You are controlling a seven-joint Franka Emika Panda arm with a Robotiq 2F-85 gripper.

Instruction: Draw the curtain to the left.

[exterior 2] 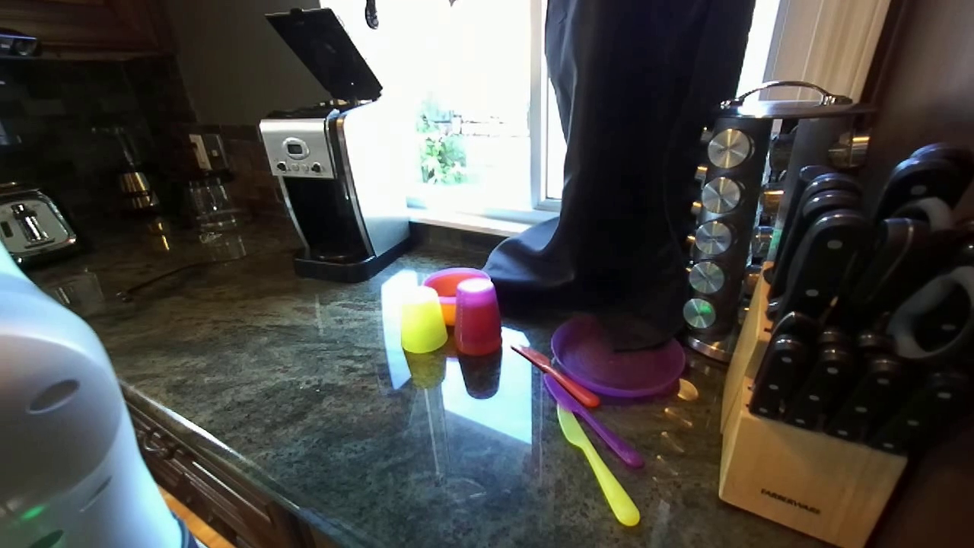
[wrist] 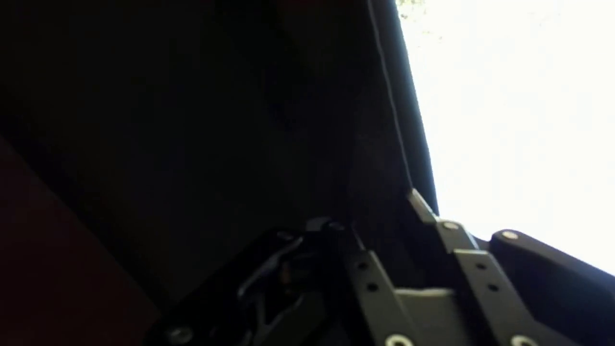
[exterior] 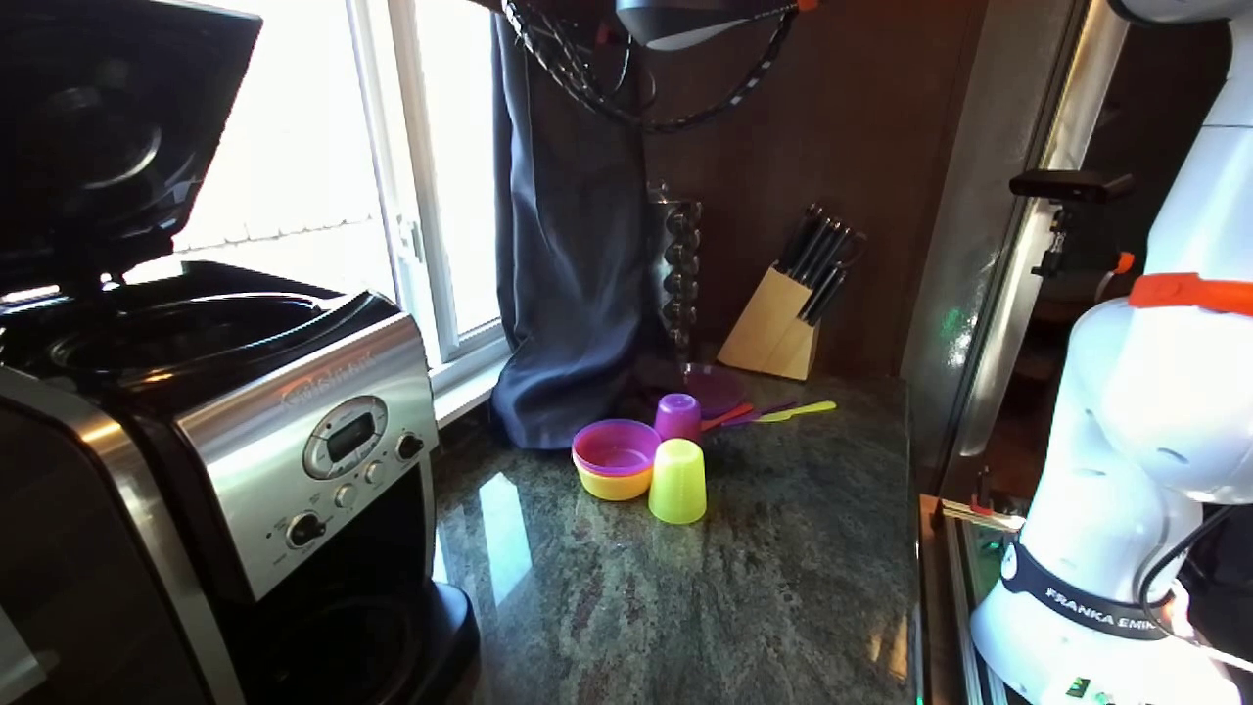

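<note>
up above the counter (exterior: 783,587), close by the curtain (exterior: 578,215), hangs my pincer (wrist: 379,214). in the wrist view the dark cloth fills most of what lies ahead of me, and its side edge, with a thin line like a seam, runs up from beside the tip of one of my fingers (wrist: 423,206), the bright window (wrist: 519,115) just past it. the two fingers look set apart, but all is so black between them that i cannot tell whether the tips are clamped on cloth or only stand in front of it.

the curtain hangs bunched, its long axis upright, its foot slumped on the counter just beside the bowls (exterior: 615,484). in both exterior views the bare glass (exterior: 303,147) and the coffee maker (exterior: 264,450) lie to the left of it. so, as i judge it, the move turns on this: the cloth is long up and down, and my pull must go across that length, edge first, toward the coffee maker. i would want that edge surely between my fingers before i pull. since the foot lies on the counter, and in an exterior view its end seems to lie over the plate (exterior 2: 620,384), a hurried drag might sweep bowls and plate along.
</note>
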